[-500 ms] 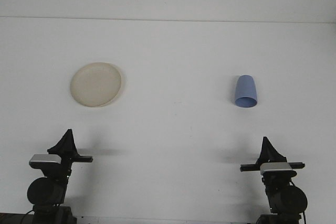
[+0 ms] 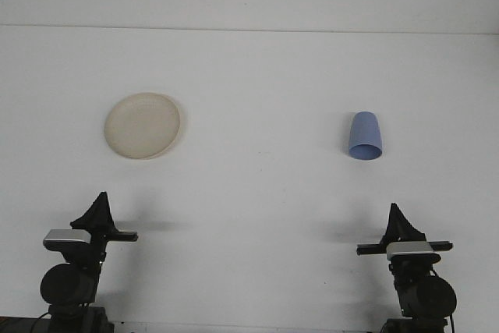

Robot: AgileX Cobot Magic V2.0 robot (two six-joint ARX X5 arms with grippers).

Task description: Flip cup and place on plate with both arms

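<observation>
Looking forward over a white counter (image 2: 257, 193) and finding the two task things far apart on it. Noticing a blue cup (image 2: 365, 136) sitting on the right half of the counter, with its wide end turned toward the near edge and its narrow end pointing away. Not being able to tell whether the cup is lying on its side or standing upside down. Seeing nothing touching the cup.

Finding a round beige plate (image 2: 143, 125) resting flat on the left half of the counter, at nearly the same depth as the cup and well apart from it. Seeing the plate carrying nothing.

Spotting the left gripper (image 2: 102, 195) low at the near left edge, pointing away from the camera, below the plate in the picture and well apart from it. Seeing its jaws meeting in one dark point, pressed together and holding nothing.

Spotting the right gripper (image 2: 394, 207) low at the near right edge, pointing the same way, a little to the right of the cup and well apart from it. Seeing its jaws also coming together in a point, closed and gripping nothing.

Noting faint grey shadows lying on the counter beside both grippers.
</observation>
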